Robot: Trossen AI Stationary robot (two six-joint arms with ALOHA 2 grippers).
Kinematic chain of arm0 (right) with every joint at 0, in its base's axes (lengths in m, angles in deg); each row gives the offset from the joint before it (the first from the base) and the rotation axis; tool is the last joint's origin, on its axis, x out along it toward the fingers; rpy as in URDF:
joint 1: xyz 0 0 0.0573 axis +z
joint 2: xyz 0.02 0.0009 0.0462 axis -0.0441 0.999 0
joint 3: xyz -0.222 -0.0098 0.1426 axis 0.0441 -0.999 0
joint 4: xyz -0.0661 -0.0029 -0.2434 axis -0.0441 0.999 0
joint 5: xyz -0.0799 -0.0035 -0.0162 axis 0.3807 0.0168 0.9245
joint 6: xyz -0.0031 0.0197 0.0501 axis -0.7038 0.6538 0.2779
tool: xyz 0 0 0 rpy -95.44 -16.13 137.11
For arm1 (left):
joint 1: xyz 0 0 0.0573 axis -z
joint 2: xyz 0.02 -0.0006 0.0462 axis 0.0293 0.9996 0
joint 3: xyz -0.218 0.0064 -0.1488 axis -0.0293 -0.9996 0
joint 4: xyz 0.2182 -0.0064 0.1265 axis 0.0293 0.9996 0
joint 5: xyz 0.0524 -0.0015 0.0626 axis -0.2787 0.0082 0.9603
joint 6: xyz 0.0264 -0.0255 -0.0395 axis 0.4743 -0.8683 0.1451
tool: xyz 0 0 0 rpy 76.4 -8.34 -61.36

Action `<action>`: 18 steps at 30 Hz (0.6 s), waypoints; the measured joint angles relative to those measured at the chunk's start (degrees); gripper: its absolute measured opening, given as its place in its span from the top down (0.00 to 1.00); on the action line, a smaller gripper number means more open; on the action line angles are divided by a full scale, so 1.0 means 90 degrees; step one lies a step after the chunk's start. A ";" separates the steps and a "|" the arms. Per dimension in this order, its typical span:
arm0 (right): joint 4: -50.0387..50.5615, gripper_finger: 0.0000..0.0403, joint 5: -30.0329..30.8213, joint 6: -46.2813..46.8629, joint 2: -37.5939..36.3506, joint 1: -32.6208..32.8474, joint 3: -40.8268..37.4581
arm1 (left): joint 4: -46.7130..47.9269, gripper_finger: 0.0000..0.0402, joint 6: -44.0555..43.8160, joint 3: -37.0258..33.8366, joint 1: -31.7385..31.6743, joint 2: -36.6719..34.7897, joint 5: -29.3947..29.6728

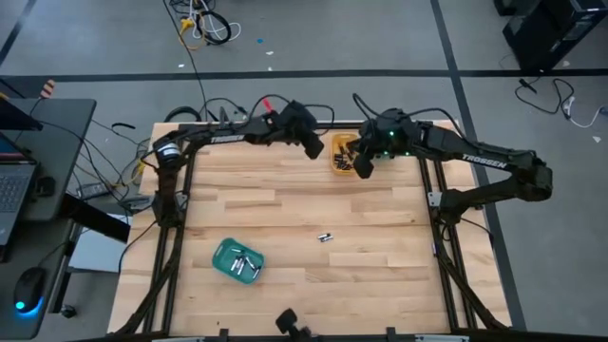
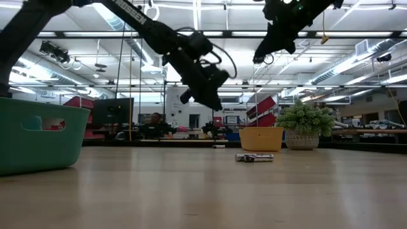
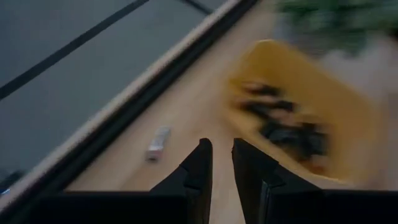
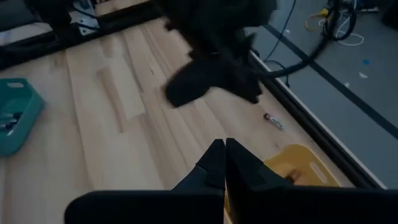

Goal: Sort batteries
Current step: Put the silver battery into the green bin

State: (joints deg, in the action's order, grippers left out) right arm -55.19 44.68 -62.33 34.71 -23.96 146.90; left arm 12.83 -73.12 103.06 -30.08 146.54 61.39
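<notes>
**Battery handling: small, rigid, smooth cylinders, likely light and prone to rolling**

The small cylindrical batteries (image 1: 325, 237) lie loose mid-table; others sit in the yellow plastic tray (image 1: 339, 155) and the teal plastic tray (image 1: 237, 260), and one lies near the table's far edge (image 3: 158, 142). Grip across the body's middle. The left gripper (image 3: 221, 163) hovers beside the yellow tray, fingers narrowly parted, empty. The right gripper (image 4: 222, 163) hangs over that tray, fingers together, holding nothing.

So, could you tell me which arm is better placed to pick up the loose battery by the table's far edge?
Probably left: the left pincer points at that small silvery cylindrical battery; the right pincer hangs over the yellow tray.
</notes>
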 joint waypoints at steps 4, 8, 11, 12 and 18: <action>-0.0088 1.00 -0.0005 0.0065 -0.0017 0.0005 -0.0045 | 0.0388 0.85 -0.0201 0.0368 -0.0318 0.0411 0.0146; -0.0158 1.00 -0.0005 0.0146 -0.0012 0.0115 -0.0052 | 0.0419 0.85 -0.0595 0.0439 -0.0507 0.0650 -0.0256; -0.0185 1.00 -0.0029 0.0124 -0.0012 0.0242 -0.0052 | 0.0435 0.85 -0.1250 0.0439 -0.0521 0.0704 -0.0383; -0.0185 0.99 -0.0033 0.0108 -0.0012 0.0283 -0.0052 | 0.0426 0.85 -0.1460 0.0441 -0.0510 0.0702 -0.0391; -0.0182 0.99 -0.0032 0.0043 -0.0012 0.0527 -0.0052 | 0.0222 0.85 -0.1866 0.0449 -0.0411 0.0697 -0.0420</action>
State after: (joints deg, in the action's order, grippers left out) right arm -56.83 44.38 -61.95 34.60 -19.22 146.44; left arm 14.83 -89.91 107.10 -33.78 152.81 57.61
